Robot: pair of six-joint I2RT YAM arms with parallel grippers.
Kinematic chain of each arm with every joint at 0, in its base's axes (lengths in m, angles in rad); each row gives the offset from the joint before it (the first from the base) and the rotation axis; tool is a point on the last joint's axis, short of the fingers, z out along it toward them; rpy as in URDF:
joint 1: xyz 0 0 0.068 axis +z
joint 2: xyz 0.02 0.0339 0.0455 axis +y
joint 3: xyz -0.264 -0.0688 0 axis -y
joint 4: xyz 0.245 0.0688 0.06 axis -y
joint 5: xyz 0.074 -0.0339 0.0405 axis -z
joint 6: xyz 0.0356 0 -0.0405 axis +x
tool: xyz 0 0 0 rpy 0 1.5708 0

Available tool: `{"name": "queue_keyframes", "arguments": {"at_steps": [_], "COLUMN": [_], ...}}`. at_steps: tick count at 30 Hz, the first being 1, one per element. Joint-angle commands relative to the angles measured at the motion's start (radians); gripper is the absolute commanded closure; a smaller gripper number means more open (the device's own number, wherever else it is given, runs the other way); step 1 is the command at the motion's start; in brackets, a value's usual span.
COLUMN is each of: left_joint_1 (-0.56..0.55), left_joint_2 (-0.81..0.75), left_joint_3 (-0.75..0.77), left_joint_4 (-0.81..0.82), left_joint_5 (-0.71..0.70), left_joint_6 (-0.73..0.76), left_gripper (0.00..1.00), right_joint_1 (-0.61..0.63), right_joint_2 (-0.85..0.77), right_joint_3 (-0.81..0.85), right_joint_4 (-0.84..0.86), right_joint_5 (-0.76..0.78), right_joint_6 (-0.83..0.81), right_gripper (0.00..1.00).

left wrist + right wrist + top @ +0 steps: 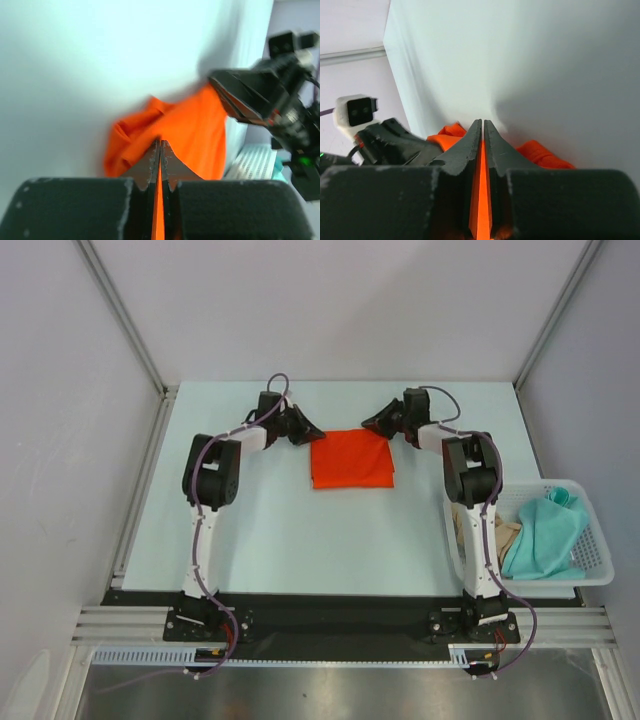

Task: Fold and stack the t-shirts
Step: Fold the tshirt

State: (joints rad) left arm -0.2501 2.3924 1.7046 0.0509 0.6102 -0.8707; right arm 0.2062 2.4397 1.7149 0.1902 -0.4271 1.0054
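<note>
Orange-red t-shirt (pixel 351 459): lies flat on the surface (pixel 260 530) as a compact rectangle, well to the left of the basket (pixel 598 540) and farther from the arm bases than it.

Claws: left claw (pixel 305 430) sits at the shirt's back corner farthest from the basket, right claw (pixel 372 423) at the back corner on the basket's side. Both wrist views show the fingers pressed together with a thin strip of orange cloth between them, so each is pinching the back hem.

Step (judged): a fold of the first shirt is in hand; stacking has not begun. The next move probably calls for the left claw to let go and move to the shirt's front left corner while the back hem stays where it is. Uneven tension would skew the rectangle.

Basket contents: teal-green t-shirt (pixel 545 535), crumpled, fills most of it. Beige-tan t-shirt (pixel 508 535) shows at the basket's left end, partly hidden behind the right arm. Neither is folded — two shirts left to do.
</note>
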Motion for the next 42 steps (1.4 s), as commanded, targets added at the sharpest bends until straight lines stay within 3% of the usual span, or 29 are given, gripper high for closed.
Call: {"name": "queue_keyframes", "arguments": {"at_steps": [1,7,14,21,27,32,36,42], "left_joint_1": [0.021,0.029,0.028,-0.027,-0.092,-0.087,-0.077,-0.075], "left_joint_2": [0.082,0.146,-0.024,-0.199,-0.277,-0.242,-0.251,-0.28], "left_joint_3": [0.076,0.182,0.153,-0.086,-0.353,-0.453,-0.503,-0.491], "left_joint_4": [0.01,-0.094,-0.218,-0.145,-0.056,0.013,0.024,-0.009], "left_joint_5": [0.02,0.011,-0.04,0.02,-0.009,-0.032,-0.052,-0.043], "left_joint_6": [-0.059,-0.013,0.117,0.073,0.056,0.076,0.091,0.119], "left_gripper": [0.95,0.95,0.93,0.91,0.92,0.93,0.94,0.94], "right_joint_1": [-0.004,-0.025,-0.034,-0.042,-0.054,-0.077,-0.099,-0.145], "right_joint_2": [-0.06,-0.113,-0.162,-0.237,-0.117,-0.028,0.044,0.029], "right_joint_3": [0.066,0.101,0.06,-0.161,-0.208,-0.21,-0.141,-0.103], "right_joint_4": [-0.08,-0.158,-0.176,-0.008,0.263,0.422,0.384,0.245], "right_joint_5": [-0.022,-0.048,-0.142,-0.179,-0.216,-0.202,-0.182,-0.122], "right_joint_6": [-0.056,-0.132,-0.191,-0.173,-0.076,-0.027,-0.039,-0.096], "right_gripper": [0.89,0.87,0.85,0.85,0.87,0.88,0.88,0.87]}}
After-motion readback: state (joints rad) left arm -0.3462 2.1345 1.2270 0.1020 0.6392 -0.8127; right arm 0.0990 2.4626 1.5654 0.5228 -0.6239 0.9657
